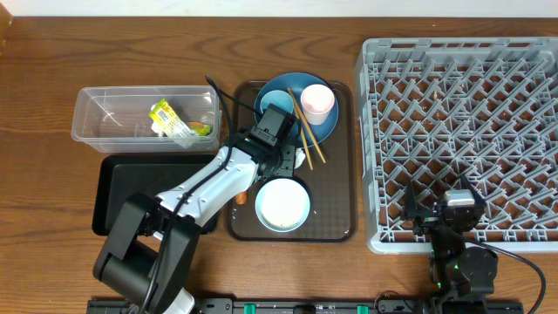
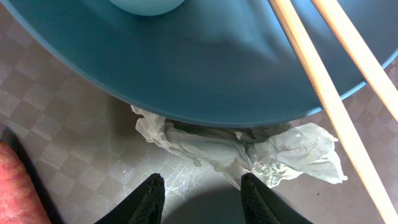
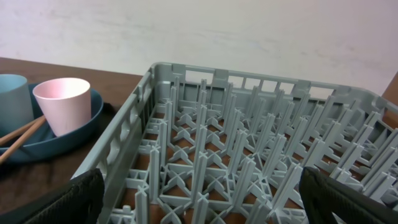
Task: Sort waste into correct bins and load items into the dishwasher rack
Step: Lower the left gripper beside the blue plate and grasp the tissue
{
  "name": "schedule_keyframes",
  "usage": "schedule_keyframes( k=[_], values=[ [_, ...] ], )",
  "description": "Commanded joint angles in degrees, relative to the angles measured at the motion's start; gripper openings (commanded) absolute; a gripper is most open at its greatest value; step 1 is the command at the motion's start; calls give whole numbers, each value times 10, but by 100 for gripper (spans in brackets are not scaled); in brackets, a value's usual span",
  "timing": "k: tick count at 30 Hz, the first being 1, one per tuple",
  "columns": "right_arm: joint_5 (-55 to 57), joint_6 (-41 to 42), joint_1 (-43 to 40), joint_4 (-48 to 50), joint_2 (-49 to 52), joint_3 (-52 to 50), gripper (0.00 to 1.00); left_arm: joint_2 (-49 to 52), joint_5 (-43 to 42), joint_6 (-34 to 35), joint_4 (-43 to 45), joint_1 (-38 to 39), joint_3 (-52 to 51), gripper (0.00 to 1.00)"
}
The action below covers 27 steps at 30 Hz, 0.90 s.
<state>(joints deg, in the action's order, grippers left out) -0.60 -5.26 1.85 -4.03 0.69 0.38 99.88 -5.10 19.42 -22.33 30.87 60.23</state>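
- Tub on the bench, far left; wrapper inside, long axis slanting from far-left to near-right.
- Black tray just in front of the tub.
- Left arm reaches diagonally from the near edge over the brown tray, wrist bent down.
- Carrot at the brown tray's left edge, beside the bowl.
- Left hand released, fingers part-spread and low over the tray.
- Paper just ahead of the tips, long axis crosswise to the hand, tucked under the plate rim.
- Blue cup and pink cup upright on the plate.
- Chopsticks side by side across the plate, near ends pointing right.
- Rack far right.
- Right hand spread wide, released, at the rack's near wall.
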Motion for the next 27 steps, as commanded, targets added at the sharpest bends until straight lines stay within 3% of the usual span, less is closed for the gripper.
schedule_keyframes(
  k=[1,17,21,23,25,27],
  values=[
    [2,-6,-4,-3,-3,-1,99,9,14,-3,-3,1,-8,43],
    [2,-6,-4,-3,-3,-1,99,33,13,-3,-3,1,-8,43],
    [2,-6,-4,-3,-3,-1,99,34,13,-3,0,1,-8,23],
    [2,-6,-4,-3,-3,-1,99,34,13,-3,0,1,-8,19],
    [2,-6,-4,-3,-3,-1,99,34,13,-3,-1,1,-8,6],
    [2,-6,-4,-3,-3,-1,99,34,13,-3,-1,1,-7,7]
  ],
)
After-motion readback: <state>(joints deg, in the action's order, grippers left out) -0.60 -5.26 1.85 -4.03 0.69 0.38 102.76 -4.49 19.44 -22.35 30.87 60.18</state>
